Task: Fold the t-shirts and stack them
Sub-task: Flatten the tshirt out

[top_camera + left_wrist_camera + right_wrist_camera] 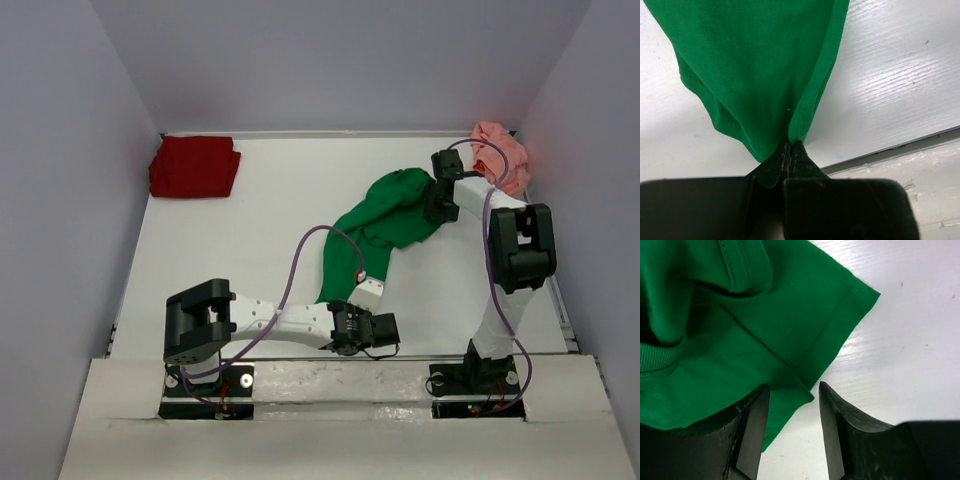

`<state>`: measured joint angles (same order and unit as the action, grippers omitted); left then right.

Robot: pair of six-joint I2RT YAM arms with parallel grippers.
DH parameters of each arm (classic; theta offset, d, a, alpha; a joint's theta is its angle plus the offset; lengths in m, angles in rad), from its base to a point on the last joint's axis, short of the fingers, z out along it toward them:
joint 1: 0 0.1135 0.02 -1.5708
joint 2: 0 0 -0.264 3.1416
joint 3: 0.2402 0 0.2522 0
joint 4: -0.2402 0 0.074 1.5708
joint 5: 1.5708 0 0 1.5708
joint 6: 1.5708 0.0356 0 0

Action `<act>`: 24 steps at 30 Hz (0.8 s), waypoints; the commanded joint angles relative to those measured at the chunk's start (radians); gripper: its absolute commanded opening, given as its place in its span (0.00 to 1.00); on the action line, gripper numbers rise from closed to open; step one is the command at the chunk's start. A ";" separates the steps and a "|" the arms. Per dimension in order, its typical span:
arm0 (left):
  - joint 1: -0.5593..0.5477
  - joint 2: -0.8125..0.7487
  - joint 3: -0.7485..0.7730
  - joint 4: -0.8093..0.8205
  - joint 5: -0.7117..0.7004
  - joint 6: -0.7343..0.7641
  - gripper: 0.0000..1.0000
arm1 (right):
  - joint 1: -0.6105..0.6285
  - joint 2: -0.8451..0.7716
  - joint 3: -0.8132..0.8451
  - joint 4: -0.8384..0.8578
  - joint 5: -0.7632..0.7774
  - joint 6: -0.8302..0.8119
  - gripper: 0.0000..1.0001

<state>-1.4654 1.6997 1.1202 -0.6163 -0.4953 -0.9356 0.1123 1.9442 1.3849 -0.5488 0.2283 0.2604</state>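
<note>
Hem of green t-shirt (pixel 755 65) in left tool (pixel 790 148), wrist-view only

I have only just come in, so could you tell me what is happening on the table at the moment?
The two arms are working on the green t-shirt, rumpled across the middle of the table. The left hand is shut on its hem near the front edge; the right hand stands open around a sleeve edge at the far end, not gripping yet. The dark red t-shirt lies folded in the far left corner, and the pink t-shirt sits bunched in the far right corner.
</note>
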 commanded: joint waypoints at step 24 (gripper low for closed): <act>0.017 0.005 -0.010 0.020 -0.005 0.021 0.00 | -0.023 0.030 0.013 0.047 -0.021 0.017 0.32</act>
<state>-1.4540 1.7008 1.1107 -0.5961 -0.4843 -0.9237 0.0925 1.9774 1.3922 -0.5293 0.2173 0.2653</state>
